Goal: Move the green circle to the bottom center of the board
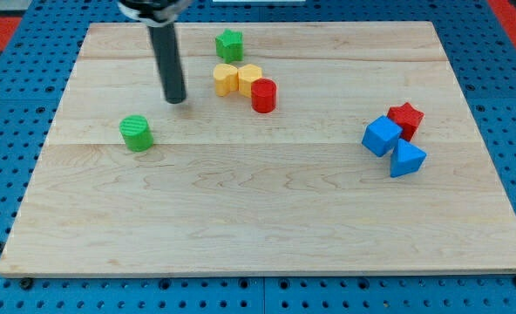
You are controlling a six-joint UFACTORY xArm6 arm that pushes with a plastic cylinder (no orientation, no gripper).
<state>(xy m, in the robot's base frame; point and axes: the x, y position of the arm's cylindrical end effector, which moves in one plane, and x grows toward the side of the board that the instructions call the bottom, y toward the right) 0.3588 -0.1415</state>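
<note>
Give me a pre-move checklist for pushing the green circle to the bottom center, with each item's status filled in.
1. Target located: green circle lies on the board's left part, standing alone. Ok.
2. My tip in contact with it: no, the tip rests above and to the view's right of the circle, with a gap. Not ok.
3. Tip on the correct pushing side: it is on the upper right, while the goal is down and right; it needs the upper left. Not ok.
4. Path to bottom center free of blocks: ok.
5. Nearby blocks out of the way: yellow blocks and red cylinder sit right of the tip, apart. Ok.
</note>
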